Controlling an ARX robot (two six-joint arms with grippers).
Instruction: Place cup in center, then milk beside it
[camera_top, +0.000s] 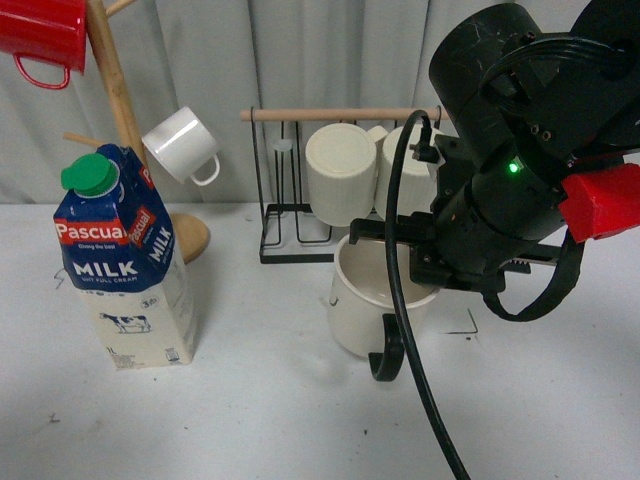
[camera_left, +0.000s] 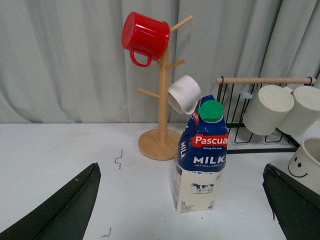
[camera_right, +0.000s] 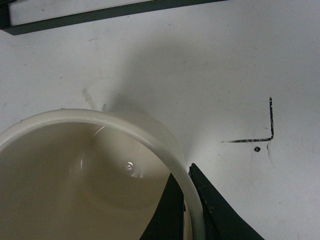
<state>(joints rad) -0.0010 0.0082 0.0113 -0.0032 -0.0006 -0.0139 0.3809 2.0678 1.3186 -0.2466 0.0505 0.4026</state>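
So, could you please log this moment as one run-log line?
right fingers: shut on cup rim | left fingers: open, facing milk | milk: upright, untouched

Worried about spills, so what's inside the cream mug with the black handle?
The cup looks empty: the right wrist view shows only bare glossy cream floor and wall. The right gripper pinches the rim, reaching partly inside and covering a sliver of the interior.

The right arm (camera_top: 520, 130) is bulky matte black, with a green LED (camera_top: 513, 168) (lit), red block (camera_top: 605, 205) and thick cable (camera_top: 400, 300); the left claw (camera_left: 180, 167) is dark.
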